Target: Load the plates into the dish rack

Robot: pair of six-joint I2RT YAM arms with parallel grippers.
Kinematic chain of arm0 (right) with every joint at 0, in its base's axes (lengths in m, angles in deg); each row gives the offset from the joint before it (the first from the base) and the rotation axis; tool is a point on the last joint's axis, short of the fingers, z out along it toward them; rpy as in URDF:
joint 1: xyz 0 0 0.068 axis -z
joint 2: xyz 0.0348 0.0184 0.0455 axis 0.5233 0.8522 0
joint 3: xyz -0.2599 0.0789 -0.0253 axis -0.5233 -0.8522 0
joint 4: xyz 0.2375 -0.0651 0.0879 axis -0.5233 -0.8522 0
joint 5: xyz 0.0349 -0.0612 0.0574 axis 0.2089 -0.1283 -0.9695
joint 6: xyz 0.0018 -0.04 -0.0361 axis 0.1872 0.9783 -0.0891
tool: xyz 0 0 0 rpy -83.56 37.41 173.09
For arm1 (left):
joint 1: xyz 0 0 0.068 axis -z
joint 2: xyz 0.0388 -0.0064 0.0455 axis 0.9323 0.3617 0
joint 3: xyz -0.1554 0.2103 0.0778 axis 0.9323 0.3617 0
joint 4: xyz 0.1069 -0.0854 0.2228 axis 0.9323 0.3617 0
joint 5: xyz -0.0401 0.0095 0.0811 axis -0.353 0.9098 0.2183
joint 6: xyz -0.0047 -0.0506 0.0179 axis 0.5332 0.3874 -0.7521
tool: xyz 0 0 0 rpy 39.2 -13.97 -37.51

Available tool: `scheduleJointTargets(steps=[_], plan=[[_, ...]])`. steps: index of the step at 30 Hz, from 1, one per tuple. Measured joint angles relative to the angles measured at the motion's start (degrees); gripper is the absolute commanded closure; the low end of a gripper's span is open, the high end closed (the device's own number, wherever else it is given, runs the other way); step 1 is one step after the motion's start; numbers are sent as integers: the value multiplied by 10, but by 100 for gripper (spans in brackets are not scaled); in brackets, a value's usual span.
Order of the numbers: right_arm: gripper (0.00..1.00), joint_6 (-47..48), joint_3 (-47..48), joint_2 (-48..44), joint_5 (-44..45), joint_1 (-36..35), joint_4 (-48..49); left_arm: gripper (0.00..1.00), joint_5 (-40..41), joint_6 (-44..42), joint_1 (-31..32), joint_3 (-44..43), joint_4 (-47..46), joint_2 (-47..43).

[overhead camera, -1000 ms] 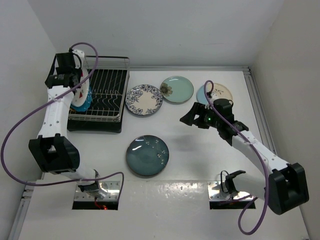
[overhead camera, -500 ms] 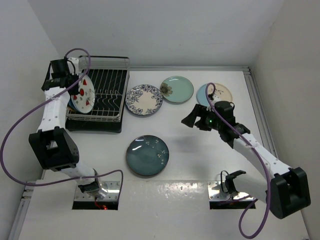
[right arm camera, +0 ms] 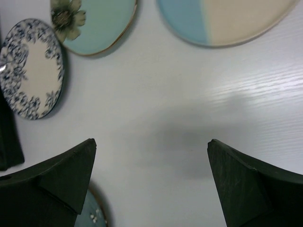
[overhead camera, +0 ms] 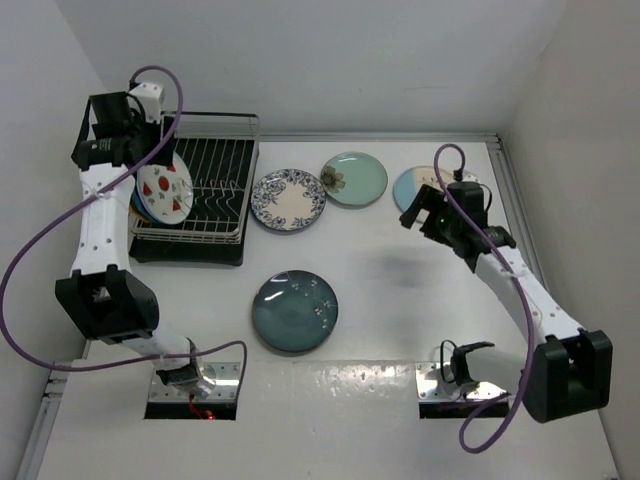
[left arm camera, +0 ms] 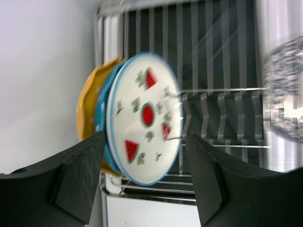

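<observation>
The white watermelon plate (overhead camera: 165, 192) (left arm camera: 144, 118) stands on edge in the dish rack (overhead camera: 215, 185) (left arm camera: 213, 71), leaning on a bright blue plate (left arm camera: 100, 118) and a yellow plate (left arm camera: 87, 109). My left gripper (overhead camera: 148, 155) (left arm camera: 145, 137) hovers just above them, open, its fingers clear of the watermelon plate. Flat on the table lie the blue-floral plate (overhead camera: 288, 199) (right arm camera: 31, 68), mint green plate (overhead camera: 354, 178) (right arm camera: 94, 23), blue-and-cream plate (overhead camera: 420, 185) (right arm camera: 227, 19) and dark teal plate (overhead camera: 294, 311) (right arm camera: 92, 215). My right gripper (overhead camera: 415, 212) (right arm camera: 151, 142) hangs open over bare table near the blue-and-cream plate.
The rack sits on a black drain tray (overhead camera: 190, 250) at the far left, close to the left wall. The right arm partly covers the blue-and-cream plate in the top view. White walls enclose the table on the left, back and right.
My left gripper has opened, let go of the watermelon plate in the rack and drawn back from it. The right arm has swung right toward the blue-and-cream plate, its jaws widening.
</observation>
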Motion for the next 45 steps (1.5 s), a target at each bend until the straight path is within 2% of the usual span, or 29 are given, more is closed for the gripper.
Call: scheduleJointTargets(steps=[5,10,13,16,17,22,25,26,27,30,35,36,38,39,42,45], plan=[[0,40,52,79,17,25,11,26,-57,-5,31,-58,23,-6],[0,57,113,202,-13,25,39,26,-84,-17,64,-62,40,-8],[2,37,153,283,-35,23,80,26,-87,-24,76,-54,54,-9],[12,-9,193,363,-53,22,119,25,-75,-30,81,-36,68,-10],[18,-28,209,394,-57,22,133,25,-70,-30,81,-30,75,-10],[28,-124,249,503,-71,21,187,25,-55,-39,81,-9,93,-16],[37,-178,260,532,-76,18,218,25,-47,-45,81,-5,96,-23],[47,-190,264,538,-76,17,226,25,-46,-45,81,-5,97,-24],[50,-203,271,546,-73,14,231,25,-44,-47,81,-5,97,-26],[55,-246,293,579,-68,7,245,25,-42,-47,81,-5,97,-29],[55,-316,350,621,-51,1,240,25,-41,-49,81,-6,102,-29],[58,-325,359,626,-46,0,237,24,-40,-49,81,-7,103,-29],[67,-345,367,631,-28,-5,227,24,-38,-49,81,-7,105,-29],[81,-355,367,631,-19,-7,222,24,-37,-49,81,-8,106,-29],[100,-389,365,634,-6,-7,207,24,-37,-49,81,-8,110,-29],[100,-414,367,640,-11,-7,216,22,-37,-49,81,-10,113,-28]])
